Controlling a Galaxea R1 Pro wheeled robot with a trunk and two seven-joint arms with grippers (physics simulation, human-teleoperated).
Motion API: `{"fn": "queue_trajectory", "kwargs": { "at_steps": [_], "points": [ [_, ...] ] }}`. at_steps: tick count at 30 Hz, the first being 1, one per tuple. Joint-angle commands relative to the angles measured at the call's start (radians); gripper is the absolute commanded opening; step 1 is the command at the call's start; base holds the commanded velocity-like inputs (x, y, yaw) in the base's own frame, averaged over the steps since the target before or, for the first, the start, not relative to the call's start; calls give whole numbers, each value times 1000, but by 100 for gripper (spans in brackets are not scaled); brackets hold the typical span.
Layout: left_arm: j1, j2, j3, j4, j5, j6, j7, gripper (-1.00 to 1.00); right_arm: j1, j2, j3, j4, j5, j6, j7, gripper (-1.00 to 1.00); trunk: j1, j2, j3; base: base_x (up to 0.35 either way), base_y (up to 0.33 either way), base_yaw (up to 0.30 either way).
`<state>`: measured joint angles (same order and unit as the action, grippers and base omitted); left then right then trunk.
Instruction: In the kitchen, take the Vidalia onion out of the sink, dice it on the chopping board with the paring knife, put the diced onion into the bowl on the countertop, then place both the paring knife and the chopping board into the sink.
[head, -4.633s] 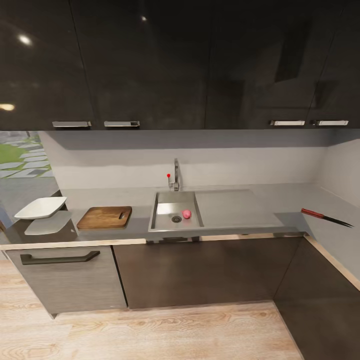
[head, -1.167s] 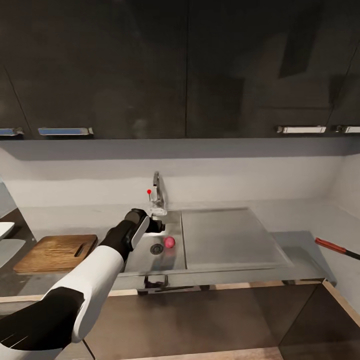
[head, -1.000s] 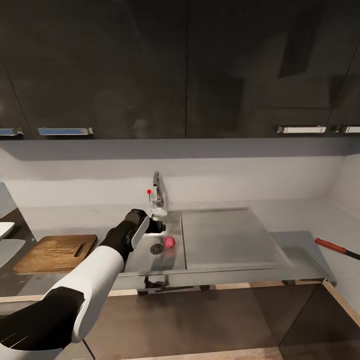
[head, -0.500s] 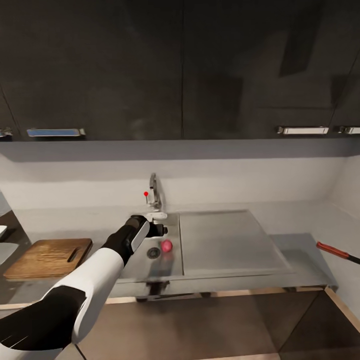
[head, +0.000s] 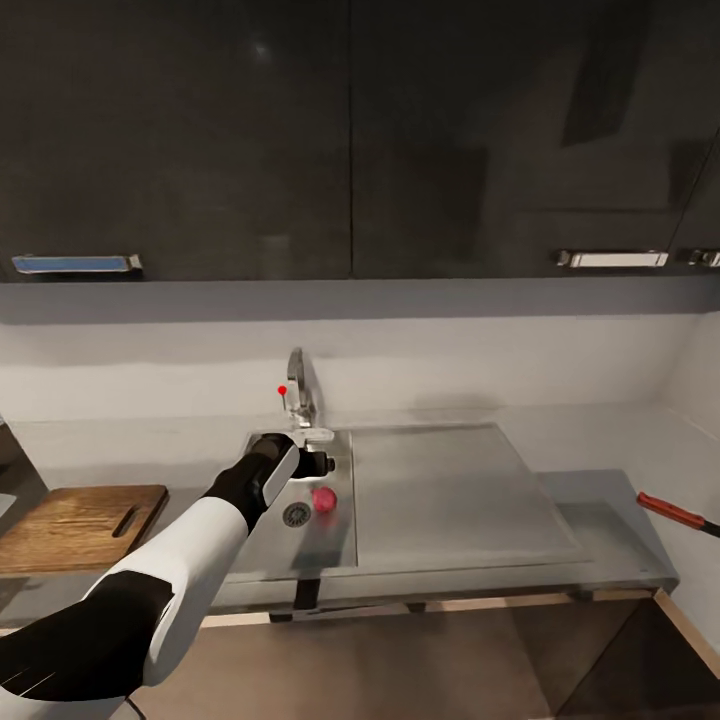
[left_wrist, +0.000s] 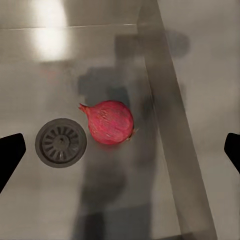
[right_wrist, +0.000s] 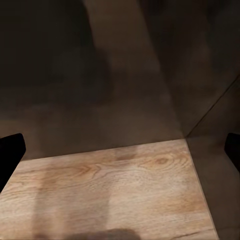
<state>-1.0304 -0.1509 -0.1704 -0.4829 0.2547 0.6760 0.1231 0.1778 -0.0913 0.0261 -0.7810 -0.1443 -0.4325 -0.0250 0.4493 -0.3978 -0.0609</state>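
Vidalia onion (left_wrist: 112, 122): ungrasped in sink (head: 335, 545), between spread left fingers (left_wrist: 12, 150); right fingers (right_wrist: 11, 150) likewise apart. Dicing, transfer, cleanup outstanding.

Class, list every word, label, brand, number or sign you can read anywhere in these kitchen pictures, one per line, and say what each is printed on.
None: no readable text shows in any view.
The Vidalia onion, sink, chopping board and paring knife carry no markings.
The upper cabinets show only light reflections, no lettering.
The tap's red knob is plain colour, not a sign.
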Motion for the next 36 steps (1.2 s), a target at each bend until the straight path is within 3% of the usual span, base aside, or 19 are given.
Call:
{"fn": "queue_trajectory", "kwargs": {
  "at_steps": [1,20,36],
  "points": [
    [-1,1,-6,-2,11,4,9,100,0,-1,3,-1,-6,-2,-3,100,1,-2,-3,2,-1,0],
    [-1,2,-6,-1,10,4,14,100,0,-1,3,-1,-6,-2,-1,100,1,-2,-21,11,-3,0],
    [-1,3,-6,53,4,2,14,100,0,-1,4,-1,-6,-2,-1,100,1,-2,-42,50,-36,0]
  ]
}}
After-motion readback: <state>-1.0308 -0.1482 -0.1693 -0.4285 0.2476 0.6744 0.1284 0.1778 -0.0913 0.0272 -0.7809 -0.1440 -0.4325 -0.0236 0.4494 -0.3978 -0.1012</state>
